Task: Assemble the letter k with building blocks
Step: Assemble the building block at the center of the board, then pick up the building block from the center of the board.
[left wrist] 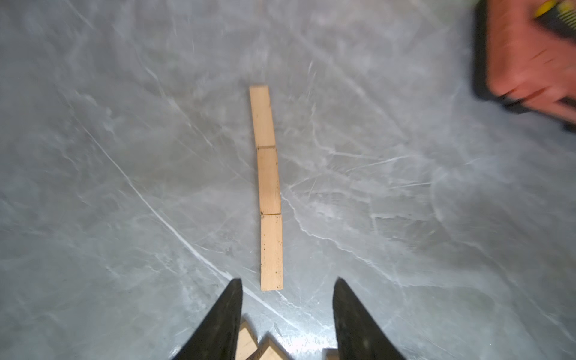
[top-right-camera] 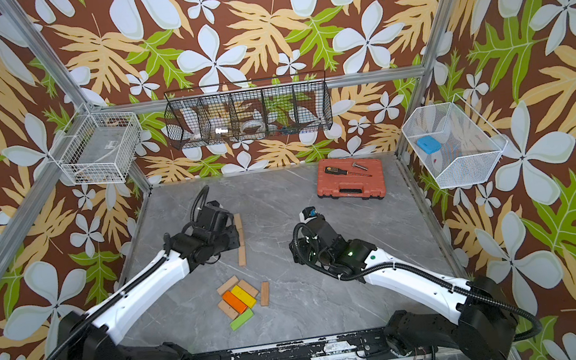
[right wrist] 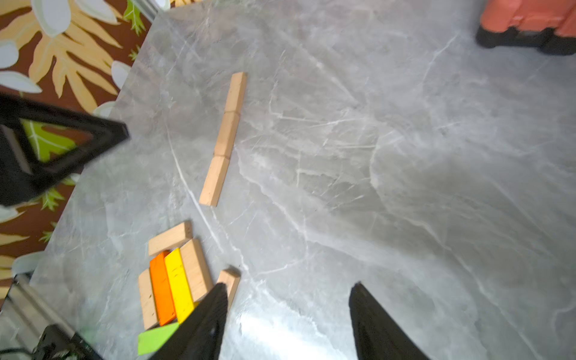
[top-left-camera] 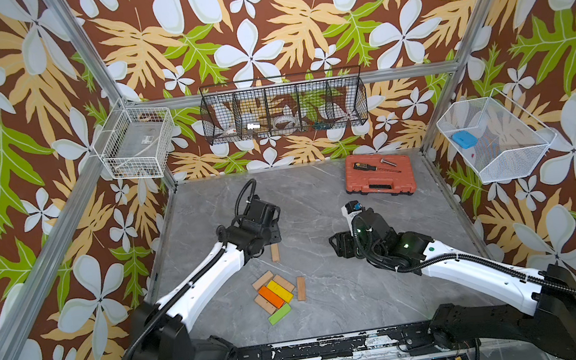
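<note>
Over toward the left side of the worktop (top-left-camera: 335,308), three plain planks (left wrist: 269,180) lie end to end, touching, i.e. the K's stem by the look of it. Left pincer (left wrist: 288,282) hangs well above the row's near end, jaws apart, nothing btwn them. Right pincer (right wrist: 290,284) hovers near the spare pile (top-left-camera: 285,282), jaws apart too, empty. Pile = plain planks w/ orange plank (top-left-camera: 271,297) and yellow plank (top-left-camera: 280,291) side by side, green plank (top-left-camera: 279,313) at its near edge, one lone plank (top-left-camera: 301,288) just beside.

Stem prob. done; neither diagonal laid yet. To do this bit well, the left arm should stay well above the row as it moves. Its fingertips are well clear of the planks now, but a nudge would kink the row. Then take the lone plank first, since it's free on both long sides and easy to pinch. Lay it slanted, one end touching the stem's middle, on the side facing the right arm.
</note>
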You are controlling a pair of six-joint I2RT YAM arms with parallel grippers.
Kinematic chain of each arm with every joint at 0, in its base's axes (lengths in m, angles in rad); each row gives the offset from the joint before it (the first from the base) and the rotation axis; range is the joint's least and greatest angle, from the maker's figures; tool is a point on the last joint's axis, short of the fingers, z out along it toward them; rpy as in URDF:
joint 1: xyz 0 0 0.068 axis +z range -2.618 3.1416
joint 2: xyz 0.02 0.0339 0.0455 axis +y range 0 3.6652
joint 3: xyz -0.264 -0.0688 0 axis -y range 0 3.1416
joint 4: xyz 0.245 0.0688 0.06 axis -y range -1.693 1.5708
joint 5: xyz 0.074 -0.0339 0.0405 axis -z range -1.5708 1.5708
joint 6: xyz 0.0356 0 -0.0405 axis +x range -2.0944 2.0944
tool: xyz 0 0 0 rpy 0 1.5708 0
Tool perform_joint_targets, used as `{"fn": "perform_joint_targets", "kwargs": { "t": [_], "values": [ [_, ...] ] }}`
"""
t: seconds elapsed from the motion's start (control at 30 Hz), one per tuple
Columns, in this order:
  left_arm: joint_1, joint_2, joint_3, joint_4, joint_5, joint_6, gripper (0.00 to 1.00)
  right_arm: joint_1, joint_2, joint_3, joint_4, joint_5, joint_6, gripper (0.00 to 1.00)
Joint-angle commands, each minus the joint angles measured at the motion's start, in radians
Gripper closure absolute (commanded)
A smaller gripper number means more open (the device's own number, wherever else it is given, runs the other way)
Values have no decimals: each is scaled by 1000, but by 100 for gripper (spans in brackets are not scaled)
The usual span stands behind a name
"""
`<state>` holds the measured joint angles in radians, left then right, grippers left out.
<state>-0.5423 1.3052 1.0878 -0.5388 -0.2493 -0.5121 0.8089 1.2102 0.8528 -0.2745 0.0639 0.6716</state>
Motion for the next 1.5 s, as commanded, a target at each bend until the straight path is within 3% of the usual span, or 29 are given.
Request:
{"fn": "perform_joint_targets", "kwargs": {
  "t": [0.0, 0.13, 0.27, 0.43, 0.57, 0.83, 1.27, 1.37, 1.47],
  "values": [
    [5, -113, 7, -96, -52, 75, 49, 94, 40, 38, -52, 74, 73, 35],
    [8, -249, 7, -170, -110, 170, 47, 244, 154, 89, -118, 131, 128, 36],
    [56, -324, -20, -182, -146, 241, 31, 331, 289, 150, -175, 148, 152, 35],
    [303, -349, -88, -103, 57, 296, 18, 367, 462, 256, -228, 148, 168, 34],
    [404, -306, -125, -47, 128, 305, 13, 369, 572, 343, -246, 133, 152, 34],
    [416, -273, -194, 29, 99, 297, 11, 369, 712, 436, -288, 111, 128, 35],
    [418, -262, -217, 37, 79, 284, 15, 369, 755, 423, -284, 143, 134, 41],
    [417, -261, -222, 39, 77, 285, 15, 368, 746, 413, -280, 164, 129, 47],
    [417, -257, -226, 42, 81, 288, 16, 364, 733, 394, -264, 166, 98, 62]
  ]
}}
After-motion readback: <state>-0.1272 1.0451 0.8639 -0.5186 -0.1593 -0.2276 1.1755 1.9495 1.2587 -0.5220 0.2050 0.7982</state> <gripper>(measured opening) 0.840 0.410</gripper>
